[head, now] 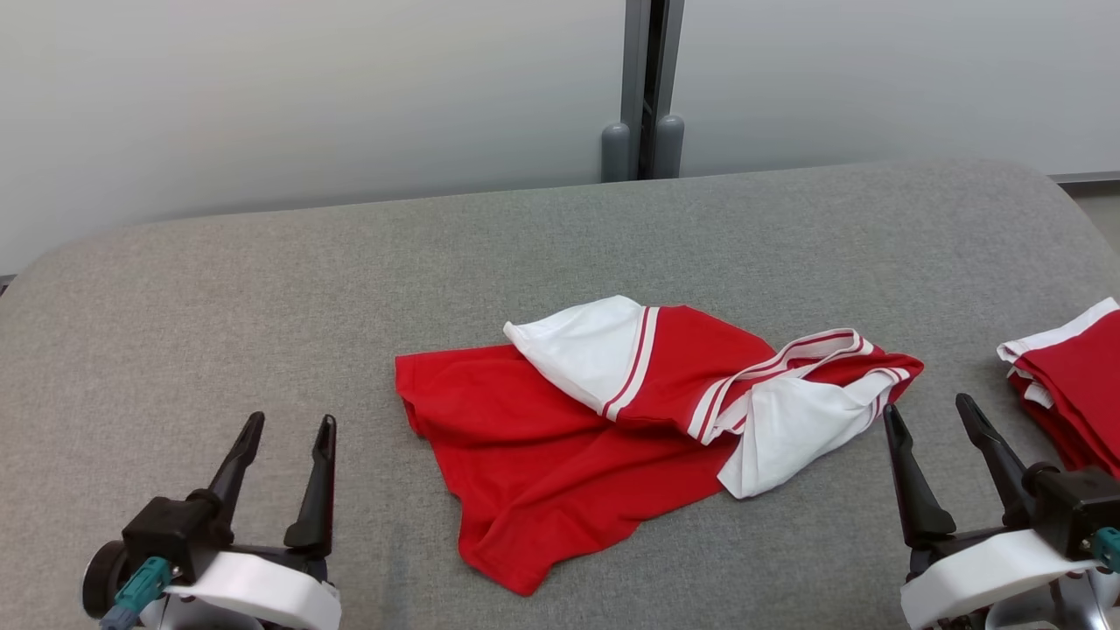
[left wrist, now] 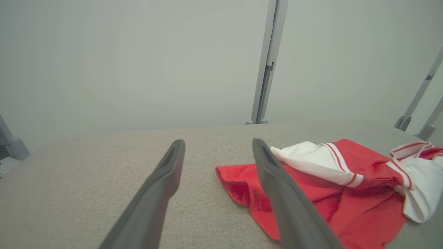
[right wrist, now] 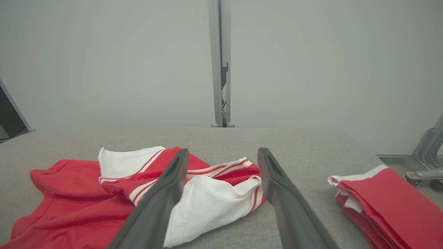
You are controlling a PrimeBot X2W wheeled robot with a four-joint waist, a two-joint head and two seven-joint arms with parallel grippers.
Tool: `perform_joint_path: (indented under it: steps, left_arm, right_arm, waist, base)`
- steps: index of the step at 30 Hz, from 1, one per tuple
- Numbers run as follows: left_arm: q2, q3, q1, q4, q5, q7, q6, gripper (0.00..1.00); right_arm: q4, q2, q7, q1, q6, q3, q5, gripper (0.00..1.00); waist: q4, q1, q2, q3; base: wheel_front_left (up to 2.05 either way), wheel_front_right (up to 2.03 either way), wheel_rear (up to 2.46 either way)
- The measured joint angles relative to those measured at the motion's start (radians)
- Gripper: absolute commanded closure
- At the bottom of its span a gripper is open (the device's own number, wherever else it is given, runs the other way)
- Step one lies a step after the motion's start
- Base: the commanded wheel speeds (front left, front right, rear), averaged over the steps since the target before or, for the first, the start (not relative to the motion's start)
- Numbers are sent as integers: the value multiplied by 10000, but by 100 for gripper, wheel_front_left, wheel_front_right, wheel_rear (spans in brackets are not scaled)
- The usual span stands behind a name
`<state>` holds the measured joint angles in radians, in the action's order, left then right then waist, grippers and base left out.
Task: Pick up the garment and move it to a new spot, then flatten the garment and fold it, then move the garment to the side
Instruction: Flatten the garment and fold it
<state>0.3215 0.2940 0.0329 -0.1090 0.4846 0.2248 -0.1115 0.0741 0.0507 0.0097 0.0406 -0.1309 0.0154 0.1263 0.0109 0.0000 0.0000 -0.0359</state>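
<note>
A crumpled red garment [head: 560, 437] with white sleeves and red-striped trim lies in the middle of the grey padded table [head: 262, 280]. It also appears in the left wrist view [left wrist: 346, 193] and the right wrist view [right wrist: 79, 193]. My left gripper [head: 287, 437] stands open at the lower left, well apart from the cloth's left edge. At the lower right my right gripper [head: 929, 418] is open too, just right of the white sleeve [head: 787, 429], with nothing between its fingers. Seen from the wrists, the left gripper [left wrist: 218, 145] and the right gripper [right wrist: 223, 154] are both empty.
A stack of folded red and white garments [head: 1072, 385] lies at the table's right edge, close to my right gripper, and shows in the right wrist view [right wrist: 384, 200]. A pale wall with a grey post [head: 643, 87] stands behind the table.
</note>
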Motion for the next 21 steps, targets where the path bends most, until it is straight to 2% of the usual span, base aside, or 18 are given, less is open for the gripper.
perform_joint_path:
  steps: [4,8,14,21]
  left_arm:
    - [67,276,115,128,-21,-215,153,0]
    - [71,917,415,284,-38,-907,633,0]
    - [-293,2134,520,-119,92,-2201,1310,0]
    - [-447,2744,522,-982,201,-3260,1517,0]
  right_arm:
    - [0,-4,-2,-2,0,13,82,0]
    - [-31,-6,-8,-64,-2,-6,121,0]
    - [-115,-8,-17,-198,0,-150,230,0]
    - [-226,-12,-105,-322,0,-236,209,0]
  waist:
    - [-23,0,0,-90]
    - [-26,0,0,-287]
    - [100,0,0,-668]
    - [398,0,0,-1020]
  base:
    - [0,0,0]
    - [0,0,0]
    - [0,0,0]
    - [0,0,0]
